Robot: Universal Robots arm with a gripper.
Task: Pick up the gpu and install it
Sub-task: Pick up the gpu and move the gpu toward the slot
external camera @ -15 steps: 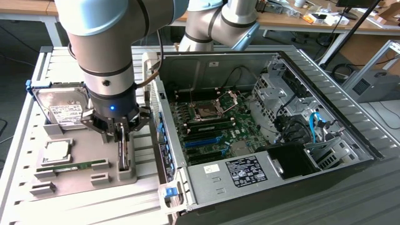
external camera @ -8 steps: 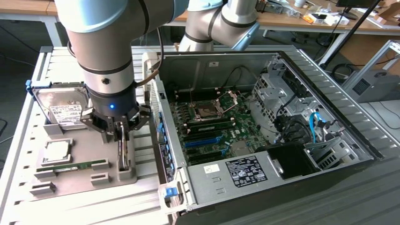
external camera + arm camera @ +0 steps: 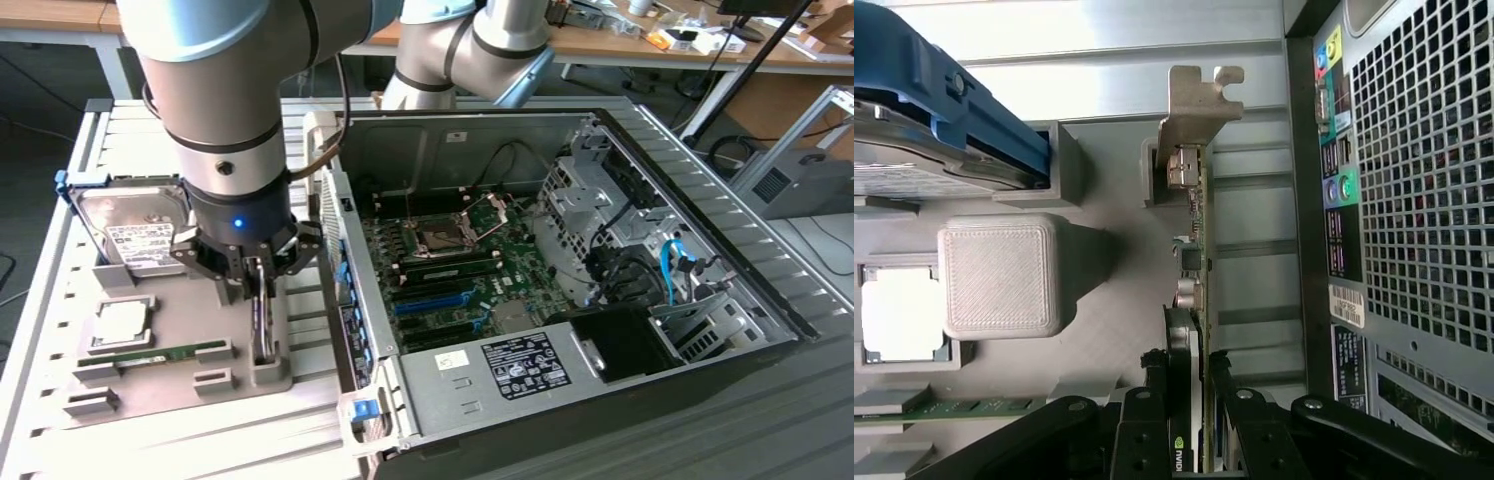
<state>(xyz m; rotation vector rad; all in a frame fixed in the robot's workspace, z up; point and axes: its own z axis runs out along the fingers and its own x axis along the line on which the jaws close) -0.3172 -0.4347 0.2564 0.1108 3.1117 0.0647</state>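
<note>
The gpu [image 3: 266, 325] stands on edge in a slot of the grey printed holder [image 3: 174, 392], to the exterior view's left of the open computer case [image 3: 694, 200]. In the wrist view the gpu [image 3: 1195, 250] is seen edge-on, with its silver bracket [image 3: 1199, 100] at the far end beside the case's rear panel. My gripper [image 3: 262, 285] hangs straight over the card. Its black fingers [image 3: 1152, 410] press against both faces of the card, so the gripper [image 3: 1189, 390] is shut on it. The card still sits low in the holder.
The holder also carries a silver hard drive [image 3: 134, 238] in a blue frame, a processor [image 3: 120, 322] and a green memory stick [image 3: 160, 354]. Inside the case lies the motherboard with blue slots [image 3: 434, 298]. The case wall [image 3: 340, 300] stands close beside the gripper.
</note>
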